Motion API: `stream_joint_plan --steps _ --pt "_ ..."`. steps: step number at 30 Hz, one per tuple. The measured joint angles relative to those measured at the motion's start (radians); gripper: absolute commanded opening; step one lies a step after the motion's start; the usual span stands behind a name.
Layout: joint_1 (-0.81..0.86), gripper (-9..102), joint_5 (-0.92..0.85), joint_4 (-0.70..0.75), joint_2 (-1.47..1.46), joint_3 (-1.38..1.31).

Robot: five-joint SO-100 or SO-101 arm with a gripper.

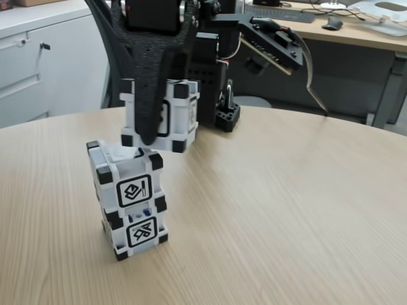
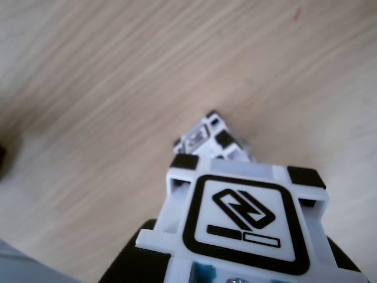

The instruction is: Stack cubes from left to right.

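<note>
— Fixed view first: what is seen on the round wooden table (image 1: 286, 210)?

— Two cubes are seen stacked near the left side, the upper stacked cube (image 1: 127, 179) set on the bottom cube (image 1: 140, 232), both turned slightly askew.

— And the third?

— A held cube (image 1: 170, 115) is pinched between the fingers of the black gripper (image 1: 152, 136) and is kept just above the stack, offset a little to the right. Whether its lower corner touches the stack cannot be told.

— What is shown in the other view?

— The held cube (image 2: 244, 227) is seen close up from above, its glyph face turned to the camera. Part of the stack (image 2: 212, 138) is seen past its far edge, on the wood grain of the table (image 2: 106, 76).
</note>
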Motion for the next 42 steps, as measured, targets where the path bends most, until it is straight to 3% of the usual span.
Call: stream_joint_plan --steps 15,29,42 --pt "0.172 1 -0.064 -0.003 0.0 0.0" --pt "0.184 1 -0.103 -0.003 0.0 0.0" --pt "0.179 37 -0.152 -0.003 0.0 0.0"
